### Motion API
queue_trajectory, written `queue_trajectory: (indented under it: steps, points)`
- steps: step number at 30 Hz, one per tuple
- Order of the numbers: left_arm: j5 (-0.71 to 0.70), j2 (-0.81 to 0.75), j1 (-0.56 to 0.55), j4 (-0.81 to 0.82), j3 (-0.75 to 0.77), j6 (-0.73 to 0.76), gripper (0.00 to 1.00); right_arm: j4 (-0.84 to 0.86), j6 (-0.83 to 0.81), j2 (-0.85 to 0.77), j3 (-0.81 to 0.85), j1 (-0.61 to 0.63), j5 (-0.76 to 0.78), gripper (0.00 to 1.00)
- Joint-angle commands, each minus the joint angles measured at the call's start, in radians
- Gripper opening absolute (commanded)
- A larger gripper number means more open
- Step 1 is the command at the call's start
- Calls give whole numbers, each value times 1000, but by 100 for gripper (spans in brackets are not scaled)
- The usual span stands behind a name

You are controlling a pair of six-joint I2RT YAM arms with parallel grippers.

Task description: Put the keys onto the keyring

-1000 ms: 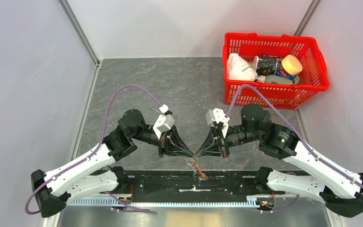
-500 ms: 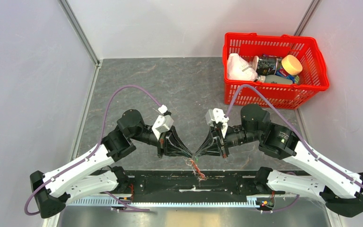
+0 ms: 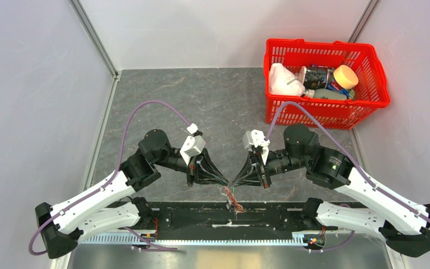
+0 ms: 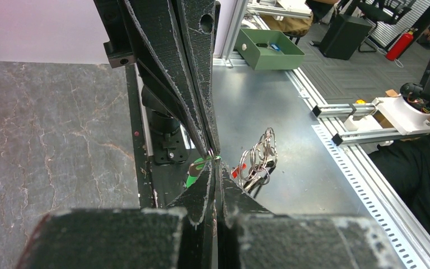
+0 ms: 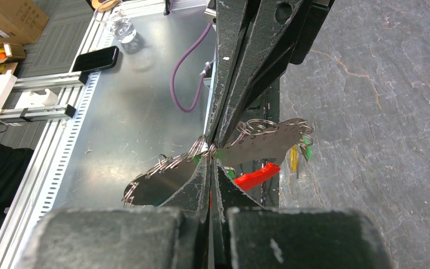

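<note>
High above the grey surface [image 3: 162, 101], well to the near-left of the red basket [image 3: 327, 115] (filled with oddments), the left tool [image 3: 227, 183] and right tool [image 3: 233, 183] meet tip to tip. Both are pinched tight on the keyring [image 5: 256, 176], the keys [image 5: 263, 144] bunched there.

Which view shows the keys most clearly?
The right wrist view: the keys spread across its middle, with blades and coloured tags clear. The left wrist view shows mostly rings and a green tag. The top view shows only a tiny tangle.
</note>
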Motion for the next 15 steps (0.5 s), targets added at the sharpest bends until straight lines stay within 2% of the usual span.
queue_trajectory:
  steps: [1,15]
  points:
    - [-19,-15,-2,20,50,43,2,28,-1,-13,4,9,-13,0]
    - [-22,-20,-2,17,49,46,2,35,4,-13,4,15,-3,0]
